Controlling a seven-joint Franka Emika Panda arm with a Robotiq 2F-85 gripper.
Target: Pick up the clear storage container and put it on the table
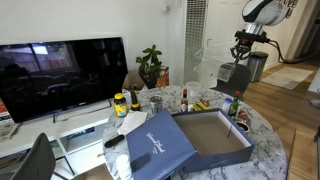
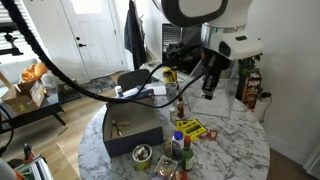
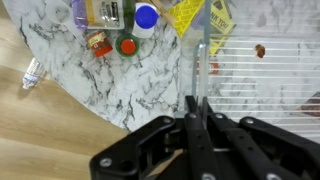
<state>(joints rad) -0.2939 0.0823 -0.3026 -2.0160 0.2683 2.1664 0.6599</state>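
- Container [image 3: 256,78]: one thin upright wall is pinched between the gripper [image 3: 202,106] fingers, which are closed tight on it in the wrist view. The rest of the bin spreads out to the right of the fingers, its ribbed surface showing as fine lines.
- In an exterior view the container [image 1: 211,62] hangs from the gripper [image 1: 243,46], clear of the table [image 1: 266,132], above its far right part. Its body reaches left from the fingers.
- In an exterior view the gripper [image 2: 209,88] sits above the far side of the table [image 2: 232,152], with the container [image 2: 233,90] just to its right.
- Below it, the wrist view shows marble table [image 3: 110,92] and the table's edge, with wood floor [image 3: 30,130] beyond.
- Nearby things: an open blue box [image 1: 216,142] takes up the middle of the table, and its lid [image 1: 156,146] leans at the box's left. Bottles [image 1: 186,98] stand at the far side, near the spot under the bin, and a yellow packet [image 2: 191,128] lies beside them.
- A TV [image 1: 60,72] stands left, off the table.
- Hard to make out: the bin is see-through (its outline nearly vanishes against the bright wall in both exterior views), so its lower edge is unclear. The wrist view cuts its right side off.
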